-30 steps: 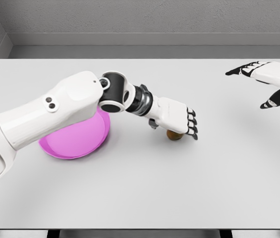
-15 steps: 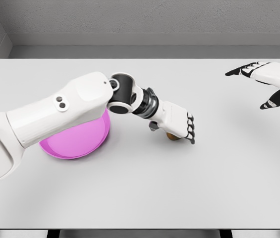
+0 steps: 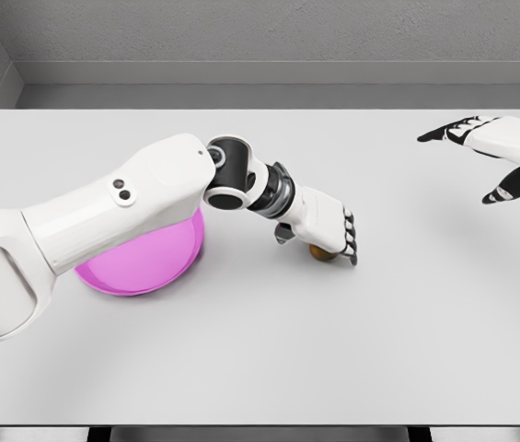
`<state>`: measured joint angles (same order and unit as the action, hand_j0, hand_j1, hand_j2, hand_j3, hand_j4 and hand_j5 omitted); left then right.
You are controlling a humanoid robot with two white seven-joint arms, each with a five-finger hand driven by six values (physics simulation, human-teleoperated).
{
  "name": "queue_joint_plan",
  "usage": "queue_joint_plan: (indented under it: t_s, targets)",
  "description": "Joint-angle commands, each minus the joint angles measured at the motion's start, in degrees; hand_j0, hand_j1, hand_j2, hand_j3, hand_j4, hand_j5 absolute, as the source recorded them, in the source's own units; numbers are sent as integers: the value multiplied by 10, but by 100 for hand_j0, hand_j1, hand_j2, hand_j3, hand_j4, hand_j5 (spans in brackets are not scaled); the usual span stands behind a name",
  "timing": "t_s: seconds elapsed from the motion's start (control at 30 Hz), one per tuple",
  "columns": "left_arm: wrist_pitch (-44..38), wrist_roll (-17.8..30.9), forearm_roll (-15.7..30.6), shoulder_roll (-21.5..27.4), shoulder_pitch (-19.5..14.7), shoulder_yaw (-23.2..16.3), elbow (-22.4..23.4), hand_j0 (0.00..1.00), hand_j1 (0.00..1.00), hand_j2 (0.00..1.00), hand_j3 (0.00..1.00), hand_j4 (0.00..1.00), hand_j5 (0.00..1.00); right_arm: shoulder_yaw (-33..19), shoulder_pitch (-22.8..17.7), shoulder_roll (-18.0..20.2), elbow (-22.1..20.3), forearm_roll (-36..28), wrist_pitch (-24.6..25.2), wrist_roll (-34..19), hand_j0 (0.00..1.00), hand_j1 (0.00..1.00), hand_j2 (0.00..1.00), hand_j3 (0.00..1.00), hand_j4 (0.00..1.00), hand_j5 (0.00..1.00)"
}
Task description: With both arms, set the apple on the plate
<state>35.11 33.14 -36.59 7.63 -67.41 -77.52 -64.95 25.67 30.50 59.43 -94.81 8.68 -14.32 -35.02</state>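
Observation:
A small brownish apple [image 3: 318,253] rests on the white table, mostly hidden under my left hand [image 3: 319,241]. The palm covers it from above, with the thumb on its left and the black-tipped fingers [image 3: 349,241] curled down on its right, not yet closed around it. Left of the apple lies the pink plate [image 3: 135,265], its upper half hidden behind my left forearm. My right hand [image 3: 485,157] hovers over the table's far right, fingers spread and holding nothing.
The table [image 3: 269,350] is white, with its front edge near the bottom of the view. A grey wall runs behind its far edge. My bulky left forearm [image 3: 103,216] crosses above the plate.
My left arm has reached further in and the hand has settled lower over the apple, covering more of it. The right hand has barely moved.

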Motion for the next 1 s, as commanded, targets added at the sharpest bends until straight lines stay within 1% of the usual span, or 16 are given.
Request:
queue_joint_plan:
  t_s: [0.0,0.03,0.07,0.1,0.13,0.27,0.3,0.43,0.47,0.63,0.7,0.73,0.8,0.83,0.9,0.97]
  targets:
    - [-1,-2,0,-1,0,1,5,95,95,95,95,95,95,0,0,1,0,-2,1,0,100,100,100,100,100,100]
    - [-1,-2,-1,-2,0,1,4,93,93,93,93,93,93,0,1,1,0,-2,1,0,100,100,100,100,100,100]
    - [-1,-2,-1,-1,0,1,5,86,86,86,86,86,86,0,1,1,0,-2,1,0,100,100,100,100,100,100]
    - [-1,-3,-1,-1,0,0,5,71,71,71,71,71,71,0,0,1,0,-2,1,0,100,100,100,100,100,100]
    - [-1,-2,-2,-1,0,0,5,64,64,64,64,64,64,1,1,1,0,-2,1,0,100,100,100,100,100,100]
    - [-1,-3,-1,-2,2,-1,5,55,55,55,55,55,55,2,1,1,0,-2,1,0,100,100,100,100,100,100]
    - [-1,-3,-1,-1,3,-1,4,50,50,50,50,50,50,2,1,1,1,-2,1,0,100,100,100,100,100,100]
    - [-1,-3,-2,-1,4,-2,4,43,43,43,43,43,43,2,1,1,0,-2,1,0,100,100,100,100,100,100]
    - [-1,-3,-2,-1,4,-2,4,38,38,38,38,38,38,3,1,1,0,-2,1,0,100,100,100,100,100,100]
    - [-1,-3,-1,1,4,-1,4,25,25,25,25,25,25,3,1,1,0,-2,1,0,100,100,100,100,100,100]
    - [-1,-3,1,4,4,2,4,17,17,17,17,17,17,3,1,1,0,-2,1,0,100,100,100,100,100,100]
    - [-1,-3,3,5,4,3,3,15,15,15,15,15,15,3,1,1,0,-2,1,0,100,100,100,100,100,100]
    - [-1,-4,4,6,3,6,-1,7,7,7,7,7,7,3,1,-1,1,-2,1,0,100,100,100,100,100,100]
    - [-1,-4,16,7,3,10,-1,4,4,4,4,4,4,3,1,-1,1,-2,1,0,100,100,100,100,100,100]
    - [-1,-4,42,19,4,21,-2,3,3,3,3,3,3,3,1,-1,1,-2,1,0,100,100,100,100,100,100]
    - [-1,-4,56,34,6,49,-3,3,3,3,3,3,3,3,1,-1,1,-2,1,0,100,100,100,100,100,100]
